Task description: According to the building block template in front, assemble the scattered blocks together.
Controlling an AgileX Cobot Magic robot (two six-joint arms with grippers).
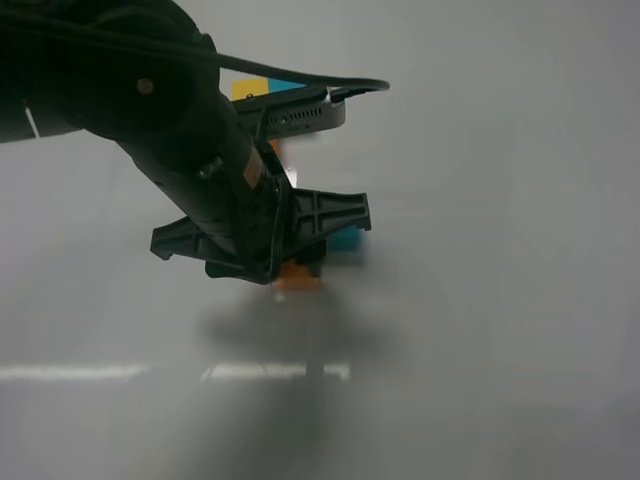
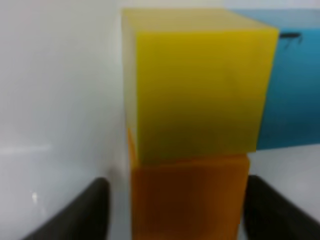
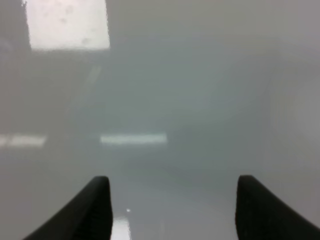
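While your left gripper (image 2: pixel 175 210) reaches over the middle of the table (image 1: pixel 500 200), its jaws stand spread to either side of the orange block (image 2: pixel 187 197), with a thin gap showing at each finger, so you are straddling that block rather than pinching it. Take the orange block as your landmark. From the left wrist camera you see the yellow block (image 2: pixel 197 85) directly beyond the orange one and touching it, and the teal block (image 2: pixel 292 85) against the yellow block's side, on the side of your right-hand finger. From the high camera your left arm covers most of the group: only a sliver of the orange block (image 1: pixel 298 275) shows under the gripper (image 1: pixel 290 262), with a patch of the teal block (image 1: pixel 346 238) just beside it. Farther from you than the orange block, the building block template (image 1: pixel 262 88) peeks out behind the arm as a bit of yellow and teal; the rest is hidden, so you cannot judge its shape. Your right gripper (image 3: pixel 172 210) hangs over bare table (image 3: pixel 175 100) with its two fingers wide apart and nothing between them; it does not appear in the high view.
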